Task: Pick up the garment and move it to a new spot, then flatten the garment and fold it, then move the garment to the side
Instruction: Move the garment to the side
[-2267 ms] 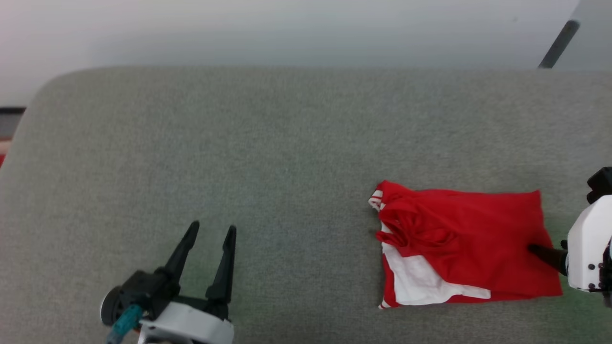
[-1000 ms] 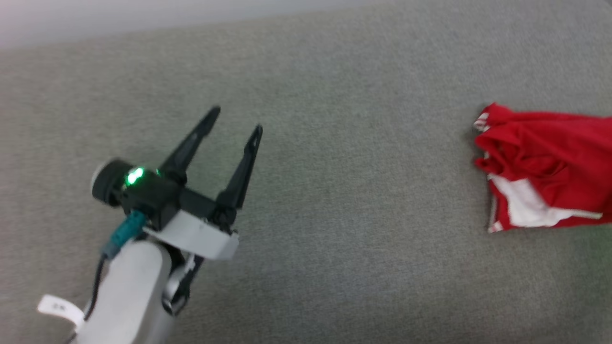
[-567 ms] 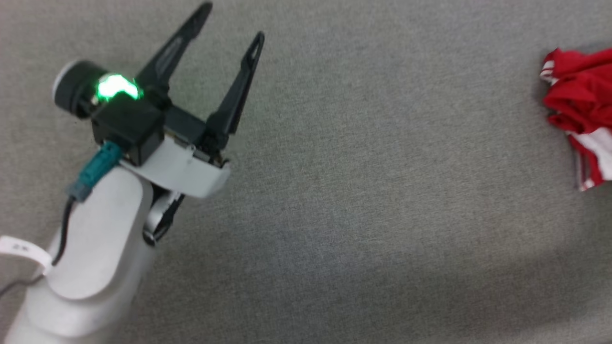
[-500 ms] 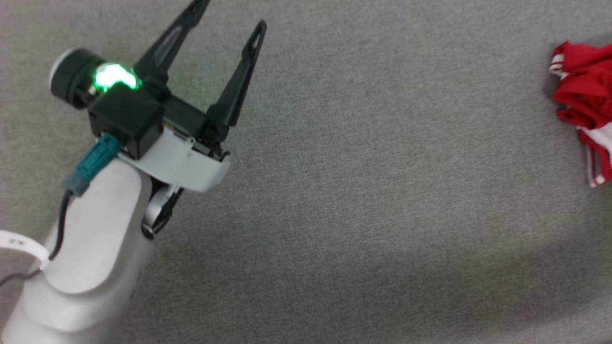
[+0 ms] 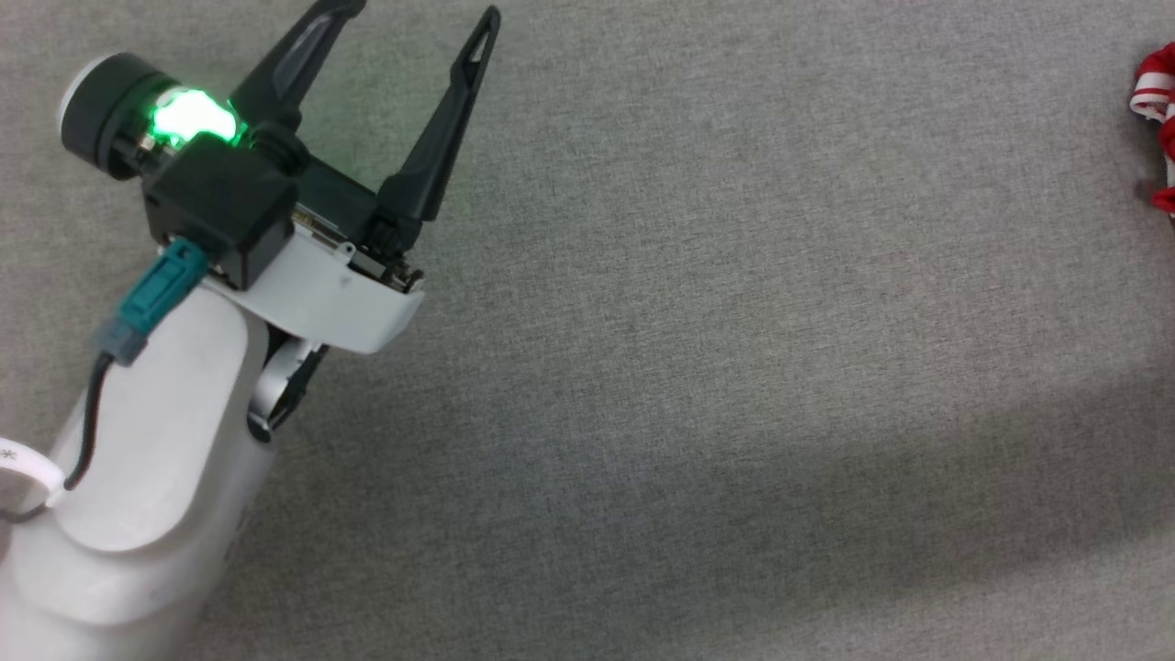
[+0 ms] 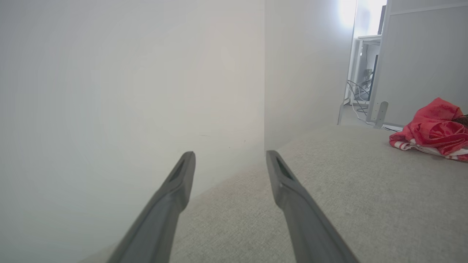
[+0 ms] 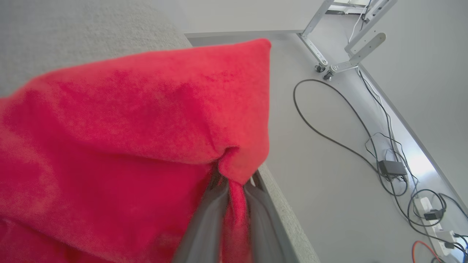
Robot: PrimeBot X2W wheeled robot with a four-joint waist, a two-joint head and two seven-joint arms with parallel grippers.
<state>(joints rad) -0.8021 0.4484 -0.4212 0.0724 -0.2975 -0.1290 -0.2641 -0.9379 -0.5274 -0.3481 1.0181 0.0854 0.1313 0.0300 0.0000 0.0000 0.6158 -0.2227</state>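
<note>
Right gripper [image 7: 236, 186] fingers clamped the garment [image 7: 128, 128] at the grey surface's [image 7: 73, 33] edge; floor cables [image 7: 329, 135] lay beyond. Left gripper [image 6: 230, 155] fingers stood spread, empty.

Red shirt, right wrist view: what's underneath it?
The grey cushion shows past the shirt and along the edge below it. The right pincer is shut on a fold of the cloth. Whatever lies directly beneath the shirt is covered, as are the pincer's tips.
</note>
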